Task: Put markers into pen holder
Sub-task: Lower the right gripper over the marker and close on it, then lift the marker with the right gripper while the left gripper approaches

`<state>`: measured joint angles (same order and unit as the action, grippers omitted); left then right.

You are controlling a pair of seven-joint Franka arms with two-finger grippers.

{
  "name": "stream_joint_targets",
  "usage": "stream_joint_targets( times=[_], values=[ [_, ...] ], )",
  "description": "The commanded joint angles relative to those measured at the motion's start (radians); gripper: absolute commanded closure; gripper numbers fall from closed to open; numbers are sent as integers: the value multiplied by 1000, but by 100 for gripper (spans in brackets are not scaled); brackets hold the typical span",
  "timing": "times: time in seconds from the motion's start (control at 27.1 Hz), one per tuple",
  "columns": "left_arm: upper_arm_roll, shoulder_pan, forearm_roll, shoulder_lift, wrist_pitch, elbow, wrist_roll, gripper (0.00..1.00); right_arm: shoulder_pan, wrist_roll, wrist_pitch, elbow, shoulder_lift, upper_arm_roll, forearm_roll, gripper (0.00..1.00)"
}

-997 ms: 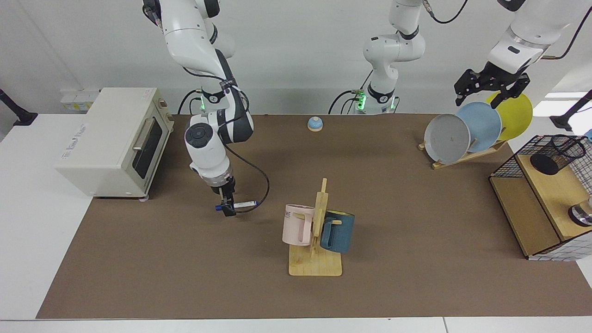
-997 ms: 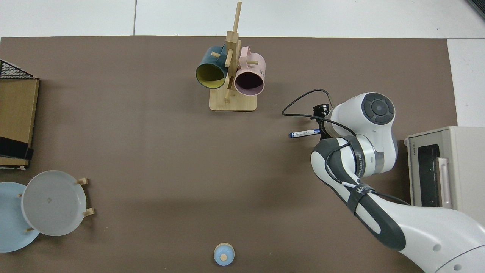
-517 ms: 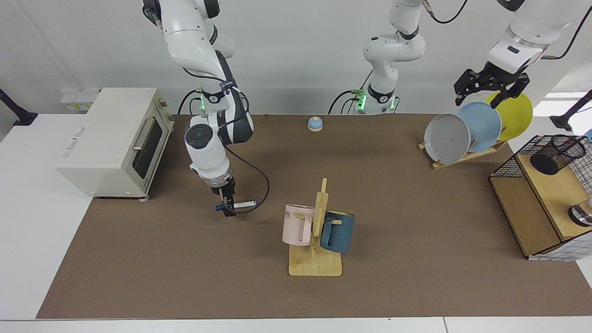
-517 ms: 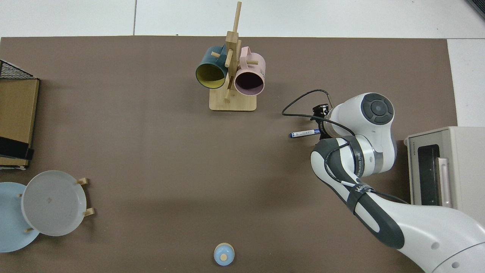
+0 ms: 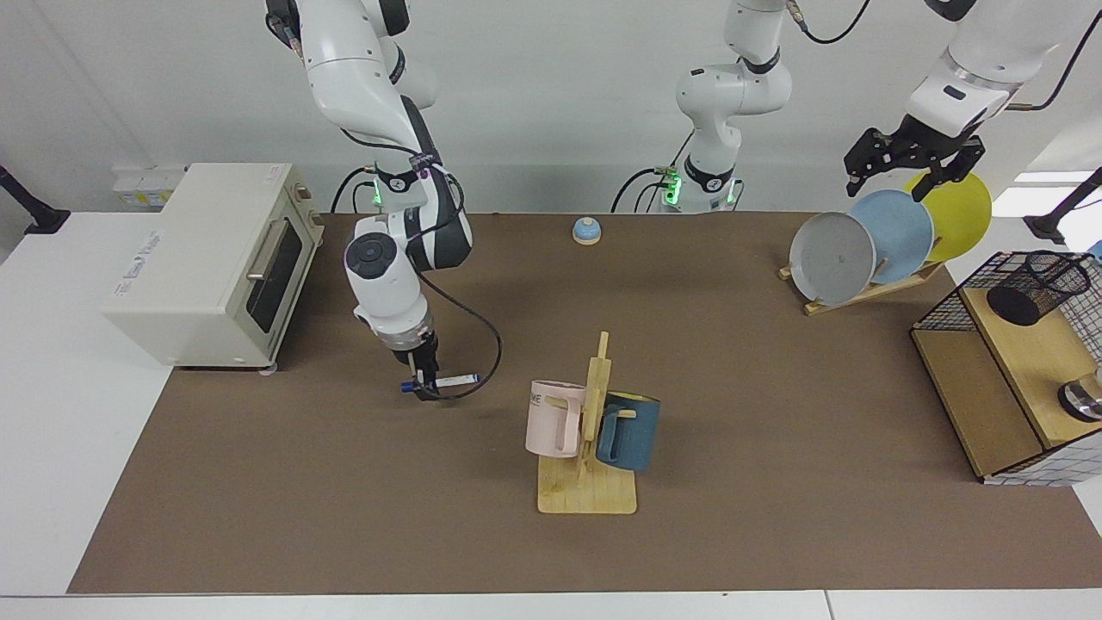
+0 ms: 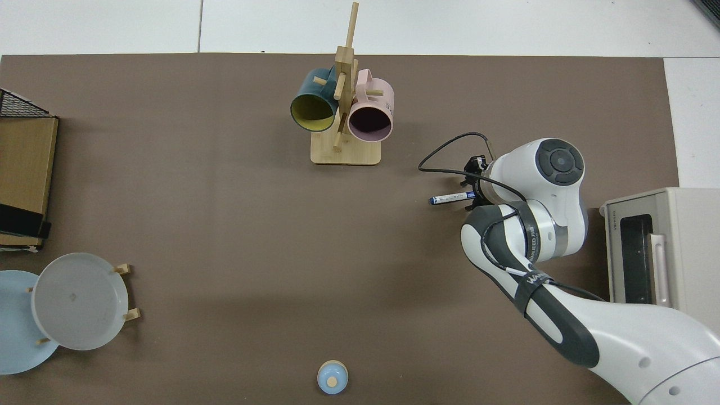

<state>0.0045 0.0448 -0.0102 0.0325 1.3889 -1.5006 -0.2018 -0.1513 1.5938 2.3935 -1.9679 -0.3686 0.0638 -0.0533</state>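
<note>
- Facing view: the right tool (image 5: 423,385) points down over the brown mat on the bench (image 5: 775,534), closing on the marker (image 5: 441,381) near its blue end
- The marker lies level, its long axis running across the view; one blue tip shows at the view's left of the fingers, the white barrel at the view's right
- The left tool (image 5: 911,164) waits high above the plate rack (image 5: 869,293), its fingers spread apart and gripping nothing
- The pen holder (image 5: 1037,288) stands upright on the wooden shelf (image 5: 1029,362), well apart from the marker
- The pink mug (image 5: 554,418) shows the letters "ME"
- The writing on the toaster oven (image 5: 207,263) is too small to read
- Top view: the marker (image 6: 451,198) lies level, its blue tip toward the view's left; the label print is unreadable
</note>
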Motion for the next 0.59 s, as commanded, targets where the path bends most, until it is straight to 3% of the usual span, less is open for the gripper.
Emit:
stream_joint_targets(
  times=[0.0, 0.3, 0.55],
  values=[
    [-1, 4, 13, 33, -2, -40, -5, 0, 4, -23, 32, -14, 0, 2, -7, 68],
    [-1, 1, 13, 33, -2, -40, -7, 0, -1, -12, 21, -14, 0, 2, -8, 99],
    [-6, 0, 15, 33, -7, -40, -5, 0, -5, 50, -2, -12, 16, 2, -8, 100]
  ],
)
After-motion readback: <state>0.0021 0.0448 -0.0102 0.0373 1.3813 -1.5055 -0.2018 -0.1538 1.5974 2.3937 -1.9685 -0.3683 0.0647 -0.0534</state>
